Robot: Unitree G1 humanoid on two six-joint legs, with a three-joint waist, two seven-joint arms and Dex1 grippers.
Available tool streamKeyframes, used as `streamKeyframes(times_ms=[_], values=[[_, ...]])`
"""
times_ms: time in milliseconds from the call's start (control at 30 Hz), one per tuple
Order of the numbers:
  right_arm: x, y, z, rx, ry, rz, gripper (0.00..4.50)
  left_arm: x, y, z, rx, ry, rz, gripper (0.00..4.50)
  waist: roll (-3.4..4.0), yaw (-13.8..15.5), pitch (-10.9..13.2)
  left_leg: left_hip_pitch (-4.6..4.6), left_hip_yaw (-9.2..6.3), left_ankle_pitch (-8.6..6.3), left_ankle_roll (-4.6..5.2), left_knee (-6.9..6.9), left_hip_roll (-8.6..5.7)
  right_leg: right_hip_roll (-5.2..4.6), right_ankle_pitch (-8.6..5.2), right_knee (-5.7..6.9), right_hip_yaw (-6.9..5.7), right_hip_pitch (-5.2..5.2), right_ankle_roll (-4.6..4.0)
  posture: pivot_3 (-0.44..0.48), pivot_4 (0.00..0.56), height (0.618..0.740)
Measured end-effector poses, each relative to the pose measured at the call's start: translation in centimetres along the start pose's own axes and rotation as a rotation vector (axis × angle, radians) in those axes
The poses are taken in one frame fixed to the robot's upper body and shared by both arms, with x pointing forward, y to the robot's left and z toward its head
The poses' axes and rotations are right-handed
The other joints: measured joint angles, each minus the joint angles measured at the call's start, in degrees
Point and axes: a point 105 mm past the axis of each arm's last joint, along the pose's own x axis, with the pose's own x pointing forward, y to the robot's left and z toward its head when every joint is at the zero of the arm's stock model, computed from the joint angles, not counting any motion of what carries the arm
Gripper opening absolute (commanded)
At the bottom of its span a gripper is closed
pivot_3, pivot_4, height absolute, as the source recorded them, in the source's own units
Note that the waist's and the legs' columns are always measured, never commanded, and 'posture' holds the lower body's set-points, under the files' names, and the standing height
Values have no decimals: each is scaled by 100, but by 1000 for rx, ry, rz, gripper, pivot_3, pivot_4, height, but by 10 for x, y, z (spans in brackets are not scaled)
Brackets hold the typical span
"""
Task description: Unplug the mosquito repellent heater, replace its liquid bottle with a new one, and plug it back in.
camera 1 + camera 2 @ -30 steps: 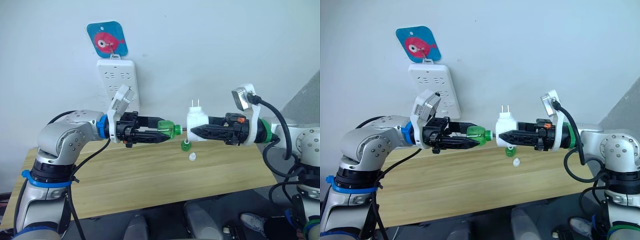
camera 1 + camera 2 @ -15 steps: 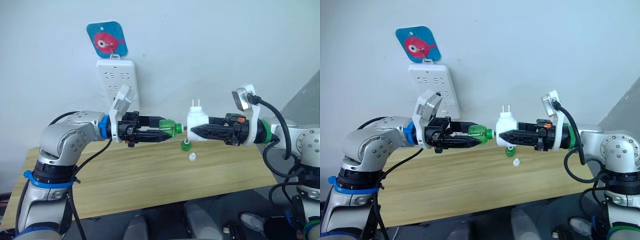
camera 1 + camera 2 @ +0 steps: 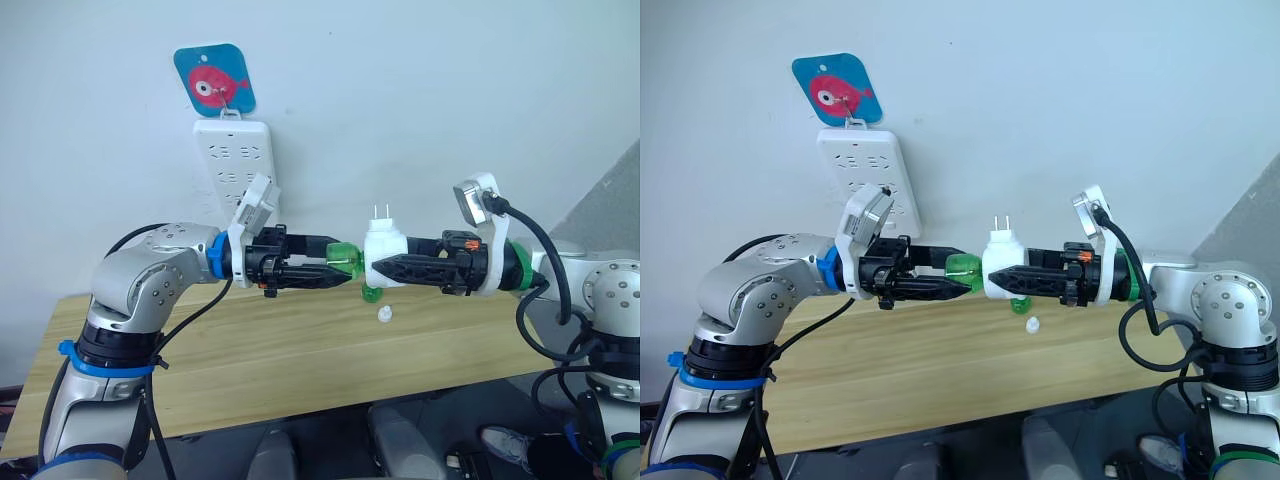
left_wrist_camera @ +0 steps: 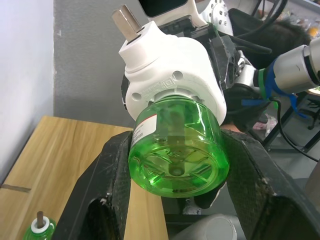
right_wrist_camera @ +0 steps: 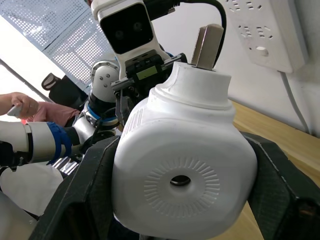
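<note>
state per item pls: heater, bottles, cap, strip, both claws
mosquito repellent heater: unplugged, prongs up, held in mid-air.
green liquid bottle: neck seated in the heater's base.
second green bottle: upright on the wooden table, uncapped.
white cap: loose on the table.
power strip: hung on the wall, sockets empty.
left claw: shut on the green liquid bottle.
right claw: shut on the heater.

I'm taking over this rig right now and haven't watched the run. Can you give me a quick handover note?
Left gripper: shut on the green bottle, held level above the wooden table.
Right gripper: shut on the mosquito repellent heater, prongs pointing up.
Bottle's neck sits in the heater's socket.
Second green bottle and a small white cap stand on the table below.
Done: heater unplugged from the white power strip on the wall.
Left: finish seating the bottle, then plug the heater back in.
</note>
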Motion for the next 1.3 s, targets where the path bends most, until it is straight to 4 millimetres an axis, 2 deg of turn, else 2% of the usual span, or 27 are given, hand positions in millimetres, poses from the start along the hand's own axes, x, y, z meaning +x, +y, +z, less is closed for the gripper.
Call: streamKeyframes(times_ms=[600, 733, 800, 1300], values=[[2, -1, 1, -9, 63, -41, 3113, 3, 3, -3, 14, -3, 10, 2277, 0, -4, -21, -1, 0, 0, 0, 0, -1, 0, 0, 0, 0, 1, 0, -159, 92, 728], [8, 0, -2, 28, 65, -18, 4486, 10, 1, -4, 12, -16, -16, 2277, 2, -5, -47, 0, 0, 0, 0, 0, 0, 0, 0, 0, 1, 1, 0, -159, 92, 728], [11, 4, -5, 43, 79, 10, 4500, 16, -3, -7, 6, -6, -44, 2277, 2, -5, -49, -1, 0, 0, 0, 0, -1, 0, 0, 0, 1, 0, 0, -159, 92, 728], [0, -4, 0, 102, 77, -48, 4500, 15, -2, -7, 16, -4, -33, 2277, 4, -5, -79, 0, 0, 0, 1, 0, -1, 1, 0, 0, 1, 1, 0, -160, 92, 728]])
